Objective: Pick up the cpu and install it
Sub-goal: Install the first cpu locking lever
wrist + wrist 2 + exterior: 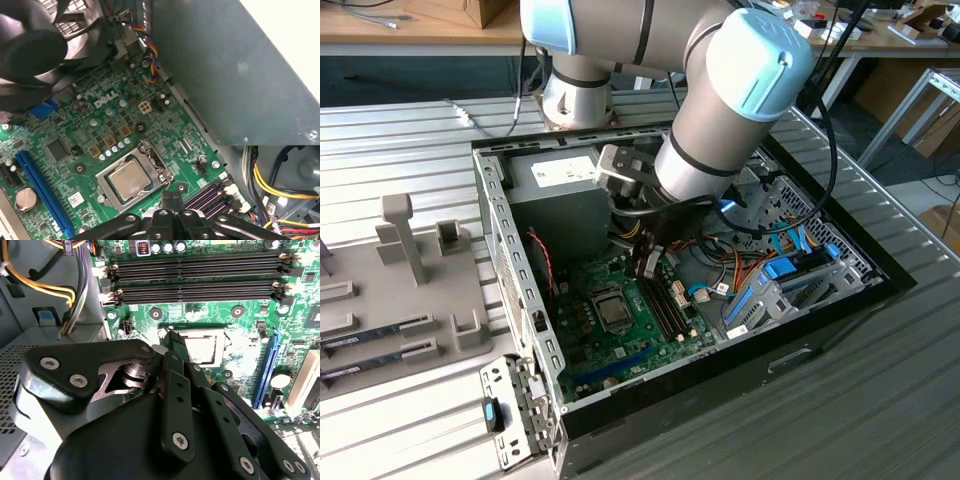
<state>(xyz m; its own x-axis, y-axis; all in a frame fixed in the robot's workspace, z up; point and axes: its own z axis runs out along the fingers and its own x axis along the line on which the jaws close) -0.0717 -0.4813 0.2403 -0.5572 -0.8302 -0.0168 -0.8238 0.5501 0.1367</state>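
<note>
Cpu sitting in the motherboard socket

The cpu (129,179) lies in its socket frame (106,192); the gripper (171,200) hangs just beside it, fingers pinched together, holding nothing.

The arm (720,110) bends down steeply, its gripper (170,202) closed, holding nothing.

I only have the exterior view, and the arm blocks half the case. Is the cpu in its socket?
Observer: Yes. In the first wrist view the cpu lies flat inside the socket frame, silver top up.
Operator: Is the pincer holding anything?
Observer: No. In the first wrist view the pincer is shut and empty, by the socket's edge toward the memory slots.
</note>
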